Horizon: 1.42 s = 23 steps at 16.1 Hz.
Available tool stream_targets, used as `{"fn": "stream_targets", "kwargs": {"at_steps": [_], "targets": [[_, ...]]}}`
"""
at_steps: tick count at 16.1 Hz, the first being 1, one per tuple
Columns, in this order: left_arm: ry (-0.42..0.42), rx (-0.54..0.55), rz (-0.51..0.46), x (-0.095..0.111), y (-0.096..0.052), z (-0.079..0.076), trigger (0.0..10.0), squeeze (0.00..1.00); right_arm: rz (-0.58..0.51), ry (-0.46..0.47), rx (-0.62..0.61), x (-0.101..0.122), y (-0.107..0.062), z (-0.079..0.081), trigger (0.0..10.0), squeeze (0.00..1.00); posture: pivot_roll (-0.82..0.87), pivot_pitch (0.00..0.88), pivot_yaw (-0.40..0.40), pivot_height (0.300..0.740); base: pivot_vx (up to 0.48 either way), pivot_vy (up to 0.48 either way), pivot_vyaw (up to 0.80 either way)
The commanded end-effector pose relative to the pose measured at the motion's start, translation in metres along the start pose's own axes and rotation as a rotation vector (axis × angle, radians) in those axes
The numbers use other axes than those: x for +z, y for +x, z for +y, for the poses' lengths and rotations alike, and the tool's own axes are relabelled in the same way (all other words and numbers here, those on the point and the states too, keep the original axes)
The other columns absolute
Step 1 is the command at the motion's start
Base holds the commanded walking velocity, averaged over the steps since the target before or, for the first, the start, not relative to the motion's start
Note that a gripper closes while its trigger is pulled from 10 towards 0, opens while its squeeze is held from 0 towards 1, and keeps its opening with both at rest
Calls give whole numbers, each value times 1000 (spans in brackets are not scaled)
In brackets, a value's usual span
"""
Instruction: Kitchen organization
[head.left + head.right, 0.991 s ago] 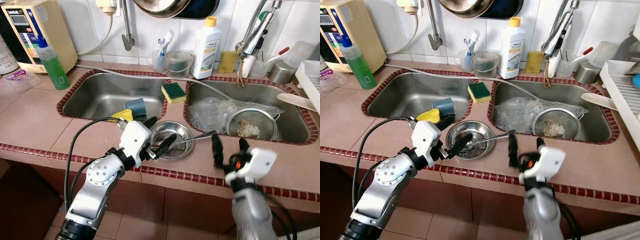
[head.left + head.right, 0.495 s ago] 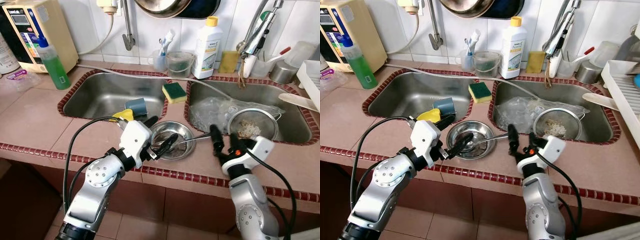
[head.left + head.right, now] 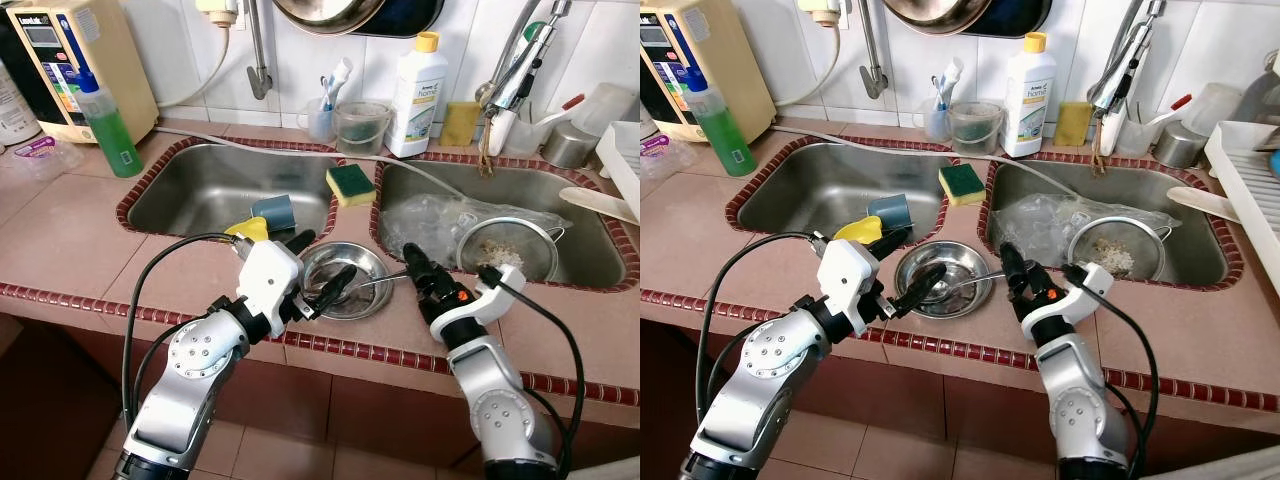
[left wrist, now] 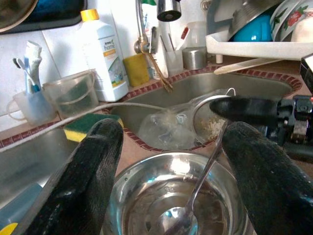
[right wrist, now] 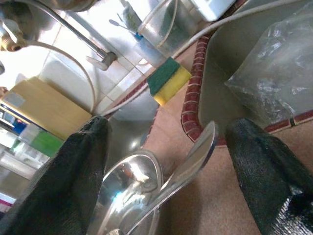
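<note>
Between the right claw's [image 3: 415,272] spread, empty fingers lies the spoon [image 3: 375,281] handle, overhanging the bowl [image 3: 340,277] rim that the open left claw [image 3: 322,272] straddles.

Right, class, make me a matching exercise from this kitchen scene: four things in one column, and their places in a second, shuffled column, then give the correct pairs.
Things:
1. spoon
2. green and yellow sponge
3. strainer
4. green bottle

Places:
A. inside the right-hand sink basin
B. on the divider between the two basins
C. on the counter left of the sinks
D. bowl end in the steel bowl, handle sticking out toward the right gripper

Pairs: 1-D, 2-B, 3-A, 4-C
</note>
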<state>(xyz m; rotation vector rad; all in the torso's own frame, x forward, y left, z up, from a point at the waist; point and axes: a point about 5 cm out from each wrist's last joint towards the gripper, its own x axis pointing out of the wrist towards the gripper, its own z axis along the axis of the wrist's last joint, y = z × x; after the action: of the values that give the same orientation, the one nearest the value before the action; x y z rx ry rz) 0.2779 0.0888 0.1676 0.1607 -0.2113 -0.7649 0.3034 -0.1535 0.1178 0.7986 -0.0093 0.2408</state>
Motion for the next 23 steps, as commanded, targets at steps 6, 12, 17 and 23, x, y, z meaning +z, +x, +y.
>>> {"fn": "stream_targets", "kwargs": {"at_steps": [6, 12, 17, 23], "targets": [[11, 15, -7, 5, -4, 1, 10000, 0, 18, 82, 41, -2, 1, 6, 0, 0, -89, 77, 24, 740, 0, 0, 0], [8, 15, -3, 7, -6, 2, 10000, 0, 6, 148, 22, -3, -1, 4, 0, 0, -79, 89, 32, 740, 0, 0, 0], [6, 18, 5, 6, -9, 2, 10000, 0, 3, 178, 12, -6, -3, 3, 0, 0, -75, 95, 37, 740, 0, 0, 0], [-16, -29, 13, 7, -11, -4, 10000, 0, -23, 196, 26, 0, -1, 7, 0, 0, -74, 93, 37, 740, 0, 0, 0]]}}
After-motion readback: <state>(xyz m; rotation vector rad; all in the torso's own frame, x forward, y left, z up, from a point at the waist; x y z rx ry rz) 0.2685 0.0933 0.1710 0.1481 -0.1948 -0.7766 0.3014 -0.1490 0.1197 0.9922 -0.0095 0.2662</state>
